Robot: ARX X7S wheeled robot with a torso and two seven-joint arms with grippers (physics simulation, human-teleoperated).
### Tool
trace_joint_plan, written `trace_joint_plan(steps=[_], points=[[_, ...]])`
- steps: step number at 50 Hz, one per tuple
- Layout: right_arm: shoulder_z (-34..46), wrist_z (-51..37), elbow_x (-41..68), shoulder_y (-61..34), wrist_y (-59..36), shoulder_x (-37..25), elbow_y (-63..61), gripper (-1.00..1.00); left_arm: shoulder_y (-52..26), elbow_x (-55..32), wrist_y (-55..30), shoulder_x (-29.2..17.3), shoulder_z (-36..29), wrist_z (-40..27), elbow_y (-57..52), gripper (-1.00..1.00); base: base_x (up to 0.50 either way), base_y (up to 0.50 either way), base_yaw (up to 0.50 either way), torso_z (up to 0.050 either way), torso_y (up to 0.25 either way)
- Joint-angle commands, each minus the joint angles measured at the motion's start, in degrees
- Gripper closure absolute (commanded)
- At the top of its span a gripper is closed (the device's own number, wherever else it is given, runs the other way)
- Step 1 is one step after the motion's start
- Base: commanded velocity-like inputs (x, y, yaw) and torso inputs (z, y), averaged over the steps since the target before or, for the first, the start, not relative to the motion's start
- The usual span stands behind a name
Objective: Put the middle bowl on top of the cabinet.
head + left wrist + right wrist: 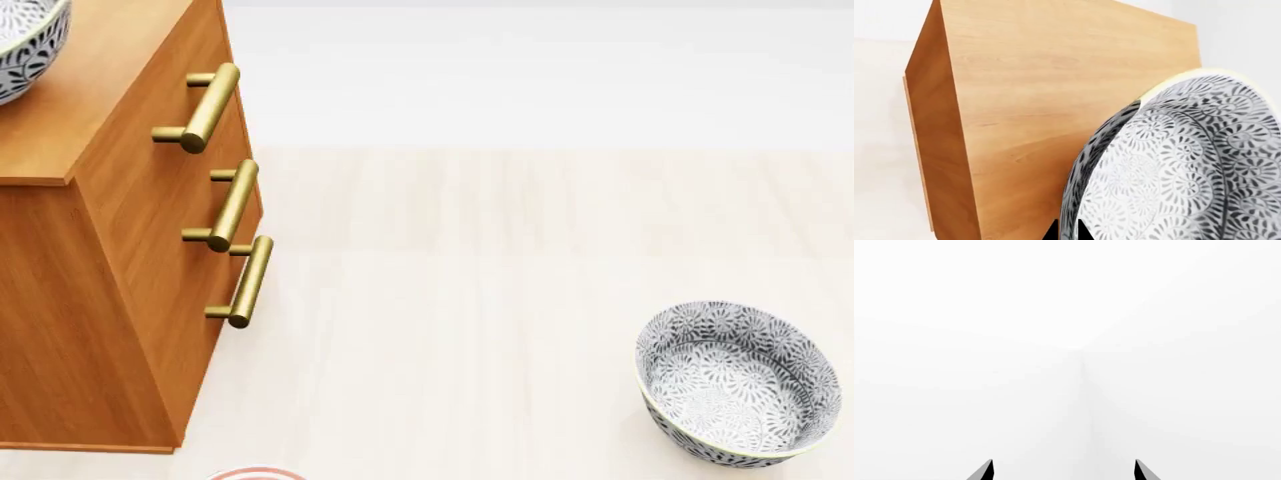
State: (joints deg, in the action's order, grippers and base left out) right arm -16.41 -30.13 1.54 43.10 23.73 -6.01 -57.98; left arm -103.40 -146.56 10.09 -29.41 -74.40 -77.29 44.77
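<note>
Gripping the deep grey-swirl-patterned middle bowl (1181, 165) by its rim, left claw (1066, 231) fingertips barely showing, pinched close. Hovering over the orange-brown wooden cabinet (1054, 100) top, contact unclear. Right claw (1064, 470) gaping wide, holding nothing, facing blank white. Lying well apart on pale floor: another patterned bowl (737, 382).

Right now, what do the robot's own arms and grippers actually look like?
Very little of them shows. The head view has no arm in it at all. The right gripper appears only as two thin, pointed fingertips, black with a grey face, spread apart. The left gripper shows as two small black pointed tips close together. No cables, markings or arm links are visible.
</note>
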Motion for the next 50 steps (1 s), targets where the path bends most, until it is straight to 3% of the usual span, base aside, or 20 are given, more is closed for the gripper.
trace_joint_plan(steps=[1,4,5,23,36,44,50], points=[[0.0,0.1,-0.1,0.0,0.1,0.1,0.0,-1.00,-0.3,0.8,-1.9,0.0,-1.1,0.2,1.8,1.00,0.00,0.00,0.00,0.000,0.000],[0.0,0.1,0.0,0.0,0.2,0.0,0.1,-1.00,-0.6,1.0,-5.1,0.6,-1.8,1.7,4.3,1.00,0.00,0.00,0.00,0.000,0.000],[-0.1,0.1,0.1,0.0,0.3,0.0,0.1,-1.00,-0.9,1.1,-5.8,1.0,-2.0,2.2,5.2,-1.00,0.00,0.00,0.00,0.000,0.000],[-0.3,0.1,0.3,-0.1,0.3,-0.1,0.3,-1.00,-4.4,4.0,-4.3,-1.2,-2.4,0.1,-1.5,-1.00,0.00,0.00,0.00,0.000,0.000],[0.1,0.1,0.2,-1.2,-0.7,-0.7,0.7,-1.00,-9.3,10.3,-3.7,-3.9,-4.5,-0.8,-8.4,-1.00,0.00,0.00,0.00,0.000,0.000],[0.4,0.0,0.0,-1.6,-1.1,-0.9,0.7,-1.00,-12.3,17.3,-4.4,-8.3,-7.0,-0.9,-18.9,-1.00,0.00,0.00,0.00,0.000,0.000],[1.3,0.0,-0.9,-2.6,-2.7,-1.3,0.4,-1.00,-14.1,19.3,-6.4,-8.2,-8.0,-0.1,-20.2,-1.00,0.00,0.00,0.00,0.000,0.000]])
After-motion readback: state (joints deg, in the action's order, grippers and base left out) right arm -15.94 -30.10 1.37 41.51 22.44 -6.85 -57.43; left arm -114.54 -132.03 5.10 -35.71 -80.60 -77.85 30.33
